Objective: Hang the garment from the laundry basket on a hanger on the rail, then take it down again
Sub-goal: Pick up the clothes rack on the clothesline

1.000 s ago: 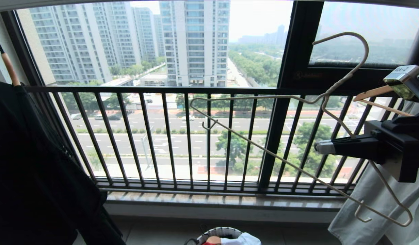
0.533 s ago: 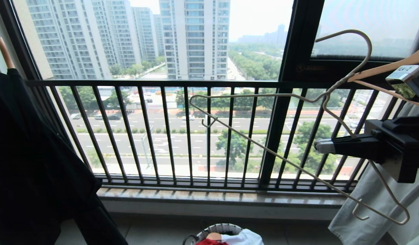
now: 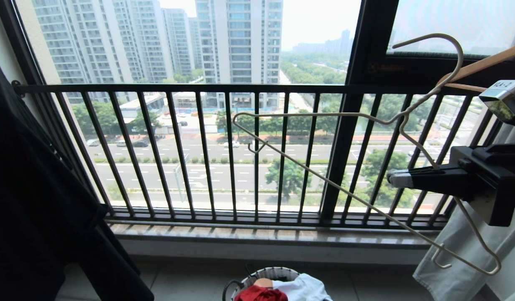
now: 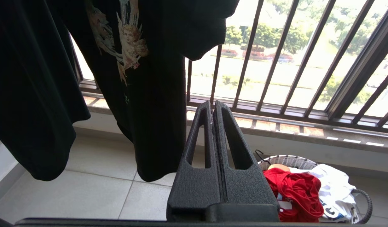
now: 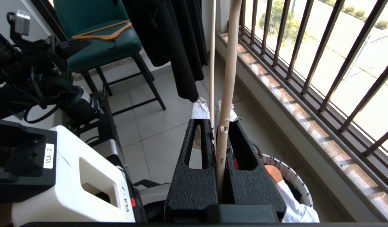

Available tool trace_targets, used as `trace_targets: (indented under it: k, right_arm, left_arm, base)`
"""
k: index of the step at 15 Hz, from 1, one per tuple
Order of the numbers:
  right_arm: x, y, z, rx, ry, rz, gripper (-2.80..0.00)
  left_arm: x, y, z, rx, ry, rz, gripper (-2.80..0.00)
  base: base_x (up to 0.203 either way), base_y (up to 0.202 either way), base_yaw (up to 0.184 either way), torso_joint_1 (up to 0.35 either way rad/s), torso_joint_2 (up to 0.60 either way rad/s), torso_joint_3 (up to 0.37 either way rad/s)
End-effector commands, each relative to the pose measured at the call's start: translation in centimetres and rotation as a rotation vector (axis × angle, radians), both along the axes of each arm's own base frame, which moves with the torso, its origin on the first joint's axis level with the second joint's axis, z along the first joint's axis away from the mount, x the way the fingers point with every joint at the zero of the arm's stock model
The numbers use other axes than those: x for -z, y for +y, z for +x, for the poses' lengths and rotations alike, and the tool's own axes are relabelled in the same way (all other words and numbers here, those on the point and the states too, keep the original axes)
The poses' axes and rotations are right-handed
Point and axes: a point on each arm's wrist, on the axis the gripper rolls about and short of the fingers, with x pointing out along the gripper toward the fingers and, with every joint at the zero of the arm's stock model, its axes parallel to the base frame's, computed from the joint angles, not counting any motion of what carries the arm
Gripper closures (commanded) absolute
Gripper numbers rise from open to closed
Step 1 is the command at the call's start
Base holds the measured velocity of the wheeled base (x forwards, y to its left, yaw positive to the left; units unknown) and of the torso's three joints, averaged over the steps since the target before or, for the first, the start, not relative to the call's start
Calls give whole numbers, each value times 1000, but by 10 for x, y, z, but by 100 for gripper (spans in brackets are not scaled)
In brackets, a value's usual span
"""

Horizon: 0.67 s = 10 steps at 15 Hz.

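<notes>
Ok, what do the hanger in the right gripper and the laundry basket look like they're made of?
The hanger looks like thin metal wire with a matte off-white coating: slim, bent into shape, neck twisted; the coating is a guess. The right gripper is shut on it. The laundry basket seems woven, cord or wicker I can't tell, with a black-and-white patterned rim and thin dark loop handles.

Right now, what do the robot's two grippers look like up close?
Both match: the left gripper and right gripper have textured matt black wedge-shaped fingers, each with a long slot cut through. The right one's fingertips carry white tape. A black block body sits behind them.
</notes>
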Motion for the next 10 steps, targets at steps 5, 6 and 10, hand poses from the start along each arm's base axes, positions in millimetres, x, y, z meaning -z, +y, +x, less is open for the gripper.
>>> trace_targets:
  k: [5,6,10]
  right_arm:
    - [0,0,1,-5,0,2,0]
    - [0,0,1,-5,2,2,0]
    - [1,0,0,-4,6,2,0]
  left_arm:
    - [0,0,0,-1,1,-2,0]
    - [0,0,0,-1,1,-1,0]
    - [0,0,0,-1,1,-2,0]
  base:
    - [0,0,0,-226,537,313]
    - [0,0,0,-213,526,311]
    - [0,0,0,-198,509,311]
